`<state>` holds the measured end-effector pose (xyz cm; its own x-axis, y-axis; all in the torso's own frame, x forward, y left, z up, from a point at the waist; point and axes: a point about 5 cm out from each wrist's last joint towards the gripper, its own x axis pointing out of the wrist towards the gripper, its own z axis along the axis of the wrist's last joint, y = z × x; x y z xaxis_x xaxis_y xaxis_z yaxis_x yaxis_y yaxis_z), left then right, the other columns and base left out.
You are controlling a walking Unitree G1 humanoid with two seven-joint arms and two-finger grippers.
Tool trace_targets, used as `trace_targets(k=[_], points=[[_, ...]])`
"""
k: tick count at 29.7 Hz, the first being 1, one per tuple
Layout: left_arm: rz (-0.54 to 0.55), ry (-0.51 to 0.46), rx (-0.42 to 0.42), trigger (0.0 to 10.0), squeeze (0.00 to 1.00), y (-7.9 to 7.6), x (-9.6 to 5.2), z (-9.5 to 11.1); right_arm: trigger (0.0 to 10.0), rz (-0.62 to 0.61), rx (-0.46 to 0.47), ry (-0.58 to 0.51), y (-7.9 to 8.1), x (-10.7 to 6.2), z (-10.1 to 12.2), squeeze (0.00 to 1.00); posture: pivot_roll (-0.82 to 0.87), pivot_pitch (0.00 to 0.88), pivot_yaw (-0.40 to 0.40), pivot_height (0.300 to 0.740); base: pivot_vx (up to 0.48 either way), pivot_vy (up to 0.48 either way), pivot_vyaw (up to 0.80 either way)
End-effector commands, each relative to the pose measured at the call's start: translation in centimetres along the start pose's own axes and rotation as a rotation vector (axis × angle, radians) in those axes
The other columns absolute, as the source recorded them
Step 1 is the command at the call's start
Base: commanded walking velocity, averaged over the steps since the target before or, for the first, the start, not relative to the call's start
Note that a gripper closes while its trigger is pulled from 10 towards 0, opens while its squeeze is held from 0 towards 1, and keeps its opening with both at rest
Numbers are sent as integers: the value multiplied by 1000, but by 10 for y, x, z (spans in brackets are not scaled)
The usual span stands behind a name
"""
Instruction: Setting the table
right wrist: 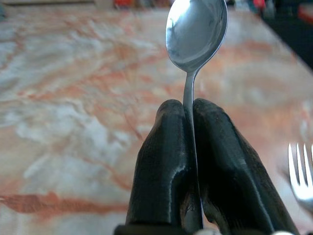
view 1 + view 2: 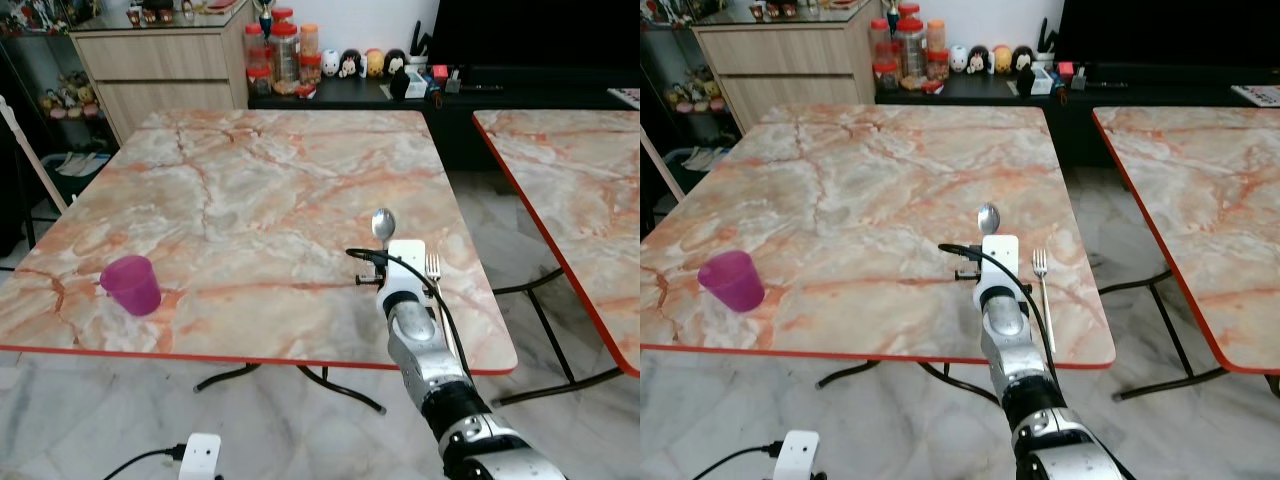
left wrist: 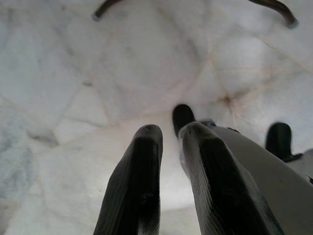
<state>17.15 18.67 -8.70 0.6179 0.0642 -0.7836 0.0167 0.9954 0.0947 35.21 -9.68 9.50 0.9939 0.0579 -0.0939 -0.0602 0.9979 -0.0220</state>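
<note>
My right gripper (image 1: 188, 105) is shut on the handle of a silver spoon (image 1: 195, 32), held over the front right part of the marble table (image 2: 250, 180). The spoon's bowl (image 2: 383, 224) sticks out past the white wrist. A silver fork (image 2: 433, 265) lies flat on the table just right of that arm, tines pointing away from me. At the table's front left corner a purple cup (image 2: 131, 285) stands upright. My left gripper (image 3: 168, 142) hangs over the pale tiled floor, its fingers close together with nothing between them.
A second marble table (image 2: 570, 170) stands to the right across a gap of floor. Behind are a wooden cabinet (image 2: 160, 60), jars (image 2: 280, 55) and figurines (image 2: 360, 65) on a dark low shelf. The white part (image 2: 200, 455) with a cable above the floor is my left wrist.
</note>
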Motion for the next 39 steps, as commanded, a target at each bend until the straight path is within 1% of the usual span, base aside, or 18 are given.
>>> trace_targets(k=[1,3,4,8,11,13,15,19,29,39], points=[[35,-11,33,10000,0,5,0,3,10000,38,-50,-66,4,-1,7,0,32,9,13,740,0,0,0],[47,-15,37,10000,0,7,1,4,10000,51,-69,-90,6,-3,7,0,33,9,12,740,0,0,0],[56,-20,40,10000,0,8,1,5,10000,72,-52,-111,8,-5,8,0,33,11,12,740,0,0,0],[76,-23,57,10000,0,9,0,5,10000,122,-32,-141,13,-9,5,0,31,11,11,740,0,-154,0],[79,-24,58,10000,0,9,0,5,10000,124,-34,-147,13,-9,4,0,31,11,11,740,0,-305,0],[90,-22,46,10000,0,10,0,4,10000,153,-77,-190,15,-14,4,0,33,12,9,740,0,-437,0],[96,-20,42,10000,0,10,0,3,10000,181,-101,-226,18,-16,5,0,31,13,9,740,0,-429,0],[101,-20,45,10000,0,10,0,3,10000,199,-93,-264,20,-17,10,0,30,10,8,740,0,-427,0],[107,-18,56,10000,0,11,0,3,10000,207,-91,-302,23,-15,18,0,24,0,11,740,0,-423,0],[111,-6,58,10000,0,12,-1,-2,10000,205,-89,-303,22,-17,17,0,16,0,13,740,0,-418,0]])
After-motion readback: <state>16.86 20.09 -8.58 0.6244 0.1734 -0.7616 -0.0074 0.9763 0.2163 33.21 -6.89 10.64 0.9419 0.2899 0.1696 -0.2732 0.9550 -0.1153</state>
